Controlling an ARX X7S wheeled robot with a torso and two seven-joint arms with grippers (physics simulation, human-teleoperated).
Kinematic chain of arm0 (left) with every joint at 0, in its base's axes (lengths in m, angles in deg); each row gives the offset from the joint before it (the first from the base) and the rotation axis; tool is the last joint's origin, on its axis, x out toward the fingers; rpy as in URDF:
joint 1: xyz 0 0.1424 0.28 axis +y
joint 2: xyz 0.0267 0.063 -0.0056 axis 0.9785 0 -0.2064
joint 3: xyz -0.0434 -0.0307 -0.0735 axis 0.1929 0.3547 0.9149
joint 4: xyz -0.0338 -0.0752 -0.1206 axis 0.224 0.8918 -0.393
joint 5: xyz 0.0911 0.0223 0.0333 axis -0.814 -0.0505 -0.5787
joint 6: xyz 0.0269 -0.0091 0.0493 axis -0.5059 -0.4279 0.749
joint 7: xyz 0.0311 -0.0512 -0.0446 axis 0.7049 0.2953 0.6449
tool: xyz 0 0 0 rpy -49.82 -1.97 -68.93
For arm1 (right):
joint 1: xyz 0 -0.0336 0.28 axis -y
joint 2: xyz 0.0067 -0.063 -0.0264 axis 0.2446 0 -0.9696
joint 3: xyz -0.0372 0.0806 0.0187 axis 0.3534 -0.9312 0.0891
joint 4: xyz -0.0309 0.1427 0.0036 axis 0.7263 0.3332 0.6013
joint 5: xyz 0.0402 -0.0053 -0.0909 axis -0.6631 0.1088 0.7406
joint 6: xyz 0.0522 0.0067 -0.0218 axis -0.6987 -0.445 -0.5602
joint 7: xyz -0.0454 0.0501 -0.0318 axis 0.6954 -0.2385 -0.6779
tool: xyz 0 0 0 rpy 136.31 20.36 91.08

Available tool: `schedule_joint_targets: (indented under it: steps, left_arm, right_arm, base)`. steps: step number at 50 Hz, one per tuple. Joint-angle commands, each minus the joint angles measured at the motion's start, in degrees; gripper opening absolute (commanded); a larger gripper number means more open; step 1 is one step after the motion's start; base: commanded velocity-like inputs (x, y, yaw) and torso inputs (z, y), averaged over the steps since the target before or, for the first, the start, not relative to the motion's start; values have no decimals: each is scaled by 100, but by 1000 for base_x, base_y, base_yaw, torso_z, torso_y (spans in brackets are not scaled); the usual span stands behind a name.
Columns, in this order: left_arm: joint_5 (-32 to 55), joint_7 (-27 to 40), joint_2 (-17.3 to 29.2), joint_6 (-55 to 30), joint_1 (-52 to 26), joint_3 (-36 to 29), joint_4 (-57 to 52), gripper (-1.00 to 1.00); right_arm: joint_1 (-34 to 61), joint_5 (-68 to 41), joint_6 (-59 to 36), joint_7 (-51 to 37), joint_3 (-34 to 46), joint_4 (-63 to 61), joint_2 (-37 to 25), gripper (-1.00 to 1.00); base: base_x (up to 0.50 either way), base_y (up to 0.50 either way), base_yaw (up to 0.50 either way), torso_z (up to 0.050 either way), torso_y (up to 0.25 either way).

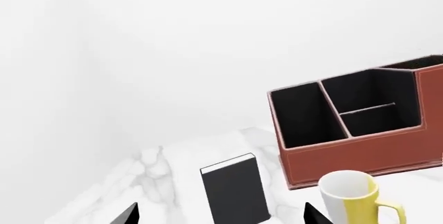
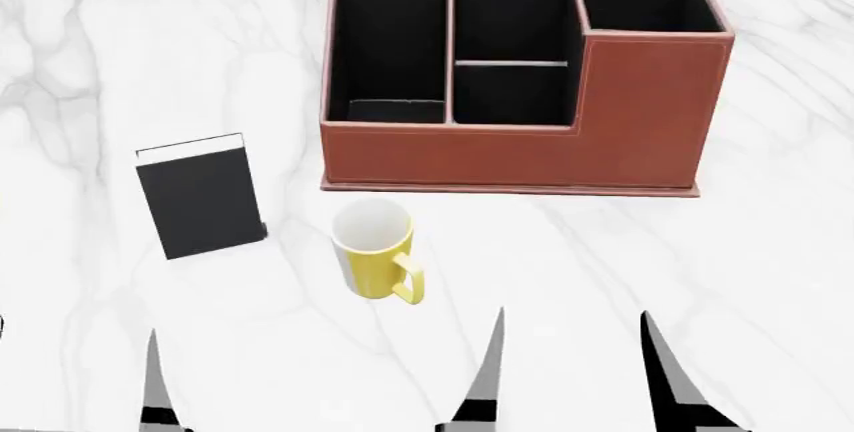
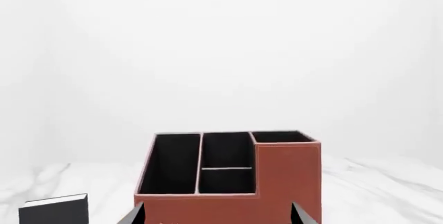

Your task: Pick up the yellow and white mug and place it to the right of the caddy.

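Fingers of both grippers stand spread and hold nothing: the left gripper (image 2: pixel 314 382) pokes up at the near edge with its tips wide apart, one below the book (image 2: pixel 200 197), the other at the picture's left edge; the right gripper (image 2: pixel 574 377) sits near-right with a narrower gap. The mug stands upright on the marble table (image 2: pixel 747 282), handle toward the near right, just in front of the caddy (image 2: pixel 521 82) but apart from it. Right of the caddy lies bare marble.
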Motion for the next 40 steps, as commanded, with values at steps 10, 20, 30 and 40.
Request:
schedule_joint_targets:
  steps: [10, 20, 30, 40]
  left_arm:
    - [-526, 71, 130, -981, 4, -138, -1942, 100]
    - [-1248, 98, 204, -1513, -33, -426, -2728, 100]
    - [-3011, -584, -710, -1444, 104, 176, -3425, 100]
    - [-1745, 834, -713, -29, 1054, 2440, -3425, 100]
  right_arm:
    - [484, -175, -1618, -368, 258, -2295, -174, 100]
    - [1104, -1269, -1646, -2294, 1017, -3039, -1691, 100]
    - [5208, -2573, 563, -6926, 6186, -3039, -5137, 100]
    - [8489, -2376, 2094, -8210, 9494, -3040, -6187, 100]
  base:
    - [0, 0, 0, 0, 0]
    - [0, 0, 0, 0, 0]
    - [0, 0, 0, 0, 0]
    - [0, 0, 0, 0, 0]
